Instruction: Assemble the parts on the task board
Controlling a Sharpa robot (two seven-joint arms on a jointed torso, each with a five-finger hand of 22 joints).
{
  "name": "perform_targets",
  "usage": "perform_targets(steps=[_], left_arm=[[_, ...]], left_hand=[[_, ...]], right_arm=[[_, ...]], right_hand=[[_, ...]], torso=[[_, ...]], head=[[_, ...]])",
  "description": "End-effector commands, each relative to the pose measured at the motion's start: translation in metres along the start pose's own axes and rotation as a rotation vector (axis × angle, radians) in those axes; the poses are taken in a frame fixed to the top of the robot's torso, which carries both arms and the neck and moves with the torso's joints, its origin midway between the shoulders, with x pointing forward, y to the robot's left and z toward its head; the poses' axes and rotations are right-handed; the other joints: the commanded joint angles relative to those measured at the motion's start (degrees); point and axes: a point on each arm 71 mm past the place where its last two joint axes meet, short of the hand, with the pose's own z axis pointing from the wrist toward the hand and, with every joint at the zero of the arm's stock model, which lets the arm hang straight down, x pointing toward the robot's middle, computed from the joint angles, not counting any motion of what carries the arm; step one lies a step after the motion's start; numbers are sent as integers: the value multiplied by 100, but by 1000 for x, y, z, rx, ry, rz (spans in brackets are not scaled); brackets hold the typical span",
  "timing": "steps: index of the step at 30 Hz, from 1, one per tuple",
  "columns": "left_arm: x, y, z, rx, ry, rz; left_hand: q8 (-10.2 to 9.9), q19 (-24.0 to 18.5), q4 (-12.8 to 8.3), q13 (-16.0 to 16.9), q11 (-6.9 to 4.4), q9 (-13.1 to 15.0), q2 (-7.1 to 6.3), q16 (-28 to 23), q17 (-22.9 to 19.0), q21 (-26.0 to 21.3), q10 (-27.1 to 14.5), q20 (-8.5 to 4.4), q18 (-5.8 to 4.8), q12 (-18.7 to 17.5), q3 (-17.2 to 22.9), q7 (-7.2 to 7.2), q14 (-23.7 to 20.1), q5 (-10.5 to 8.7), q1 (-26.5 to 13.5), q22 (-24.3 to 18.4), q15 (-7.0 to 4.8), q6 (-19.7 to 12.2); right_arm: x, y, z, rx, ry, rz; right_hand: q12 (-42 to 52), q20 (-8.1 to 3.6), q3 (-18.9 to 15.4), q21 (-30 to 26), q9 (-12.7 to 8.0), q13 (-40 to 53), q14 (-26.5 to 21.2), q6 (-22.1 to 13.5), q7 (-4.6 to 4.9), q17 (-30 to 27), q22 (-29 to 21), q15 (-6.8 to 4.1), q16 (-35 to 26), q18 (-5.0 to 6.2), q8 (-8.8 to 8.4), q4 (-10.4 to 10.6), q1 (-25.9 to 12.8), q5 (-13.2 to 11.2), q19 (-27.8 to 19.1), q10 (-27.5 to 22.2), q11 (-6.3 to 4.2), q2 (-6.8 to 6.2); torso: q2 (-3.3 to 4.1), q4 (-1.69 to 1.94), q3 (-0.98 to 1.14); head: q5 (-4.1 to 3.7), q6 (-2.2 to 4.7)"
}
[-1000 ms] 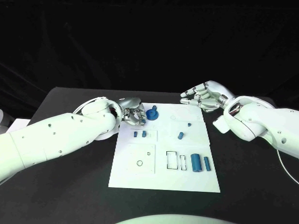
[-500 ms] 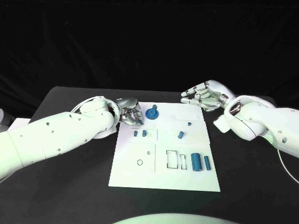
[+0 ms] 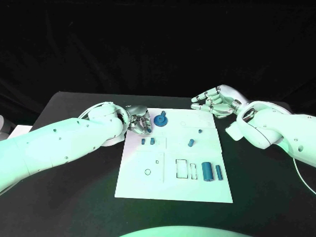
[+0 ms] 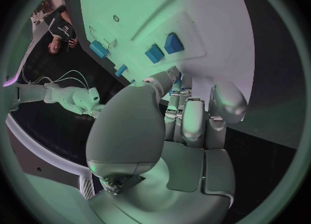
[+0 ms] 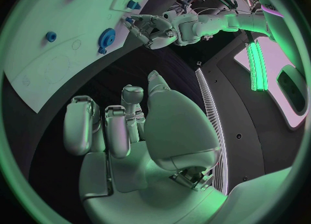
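left hand [image 3: 138,122] fingers curled, holding a small blue part, at board [image 3: 174,190] left edge | right hand [image 3: 214,102] spread, off its far-right corner | gear [image 3: 161,120] beside left hand

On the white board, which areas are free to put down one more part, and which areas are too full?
The task board is bare along its near edge, below the outlined rectangles and the blue cylinder. Its far right corner, beside the right hand, also looks free. It is crowded at the far left, where the left hand sits next to the blue gear.
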Motion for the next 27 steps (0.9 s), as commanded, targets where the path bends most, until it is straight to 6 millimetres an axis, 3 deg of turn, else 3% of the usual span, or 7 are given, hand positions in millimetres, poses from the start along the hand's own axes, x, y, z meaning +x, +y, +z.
perform_targets(steps=[1, 27], left_arm=[[2, -3, 1, 1, 13, 13], [7, -6, 7, -31, 46, 44]], left_hand=[[-31, 54, 27, -9, -15, -5, 12, 30, 1, -28, 40, -1, -36, -21, -1, 0, 138, 29, -50, -4, -9, 44], [-86, 39, 26, -19, 5, -42, 9, 50, 1, -37, -36, 8, -38, -35, -9, 22, 133, 32, -106, 2, 5, -4]], right_arm=[[2, 1, 0, -13, 16, -4], [3, 2, 0, -12, 26, -3]], right_hand=[[20, -44, -33, -28, 8, 8, 433, 42, 3, 824, 1, -30, -24, 42, -11, -14, 8, 38, -1, 13, -13, 68], [15, -45, -47, -29, 9, 0, 433, 49, 1, 823, 1, -31, -26, 42, -8, -21, 15, 34, 1, 11, -14, 77]], torso=[[6, -3, -3], [-1, -3, -4]], head=[[1, -5], [-25, -17]])
